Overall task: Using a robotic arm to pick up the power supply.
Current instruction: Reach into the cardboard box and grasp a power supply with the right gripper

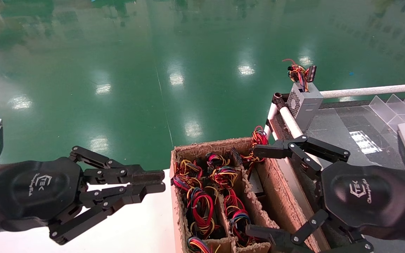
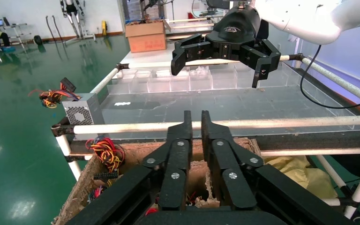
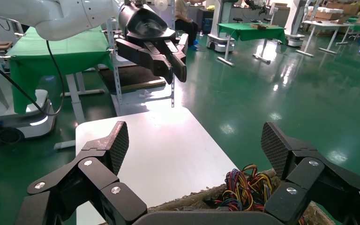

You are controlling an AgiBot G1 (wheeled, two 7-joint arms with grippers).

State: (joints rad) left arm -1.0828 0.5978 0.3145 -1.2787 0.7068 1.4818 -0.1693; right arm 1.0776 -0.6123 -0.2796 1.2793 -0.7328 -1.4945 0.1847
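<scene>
A white table (image 1: 135, 228) stands on a glossy green floor (image 1: 118, 70), bearing an open cardboard box (image 1: 280, 196) of coloured wire bundles (image 1: 202, 207) at its right edge. Beside it, a pipe-framed bench (image 1: 364, 92) with a clear top sheet (image 2: 243, 105) carries a grey box with a perforated vent face (image 1: 304, 102) at its near corner and clear plastic dividers (image 1: 396, 105) along the far side.

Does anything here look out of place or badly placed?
Yes. One grey power supply stands alone at the corner of the railed table, tilted against the white rail, wires sticking upward. The others sit inside the cardboard box.
</scene>
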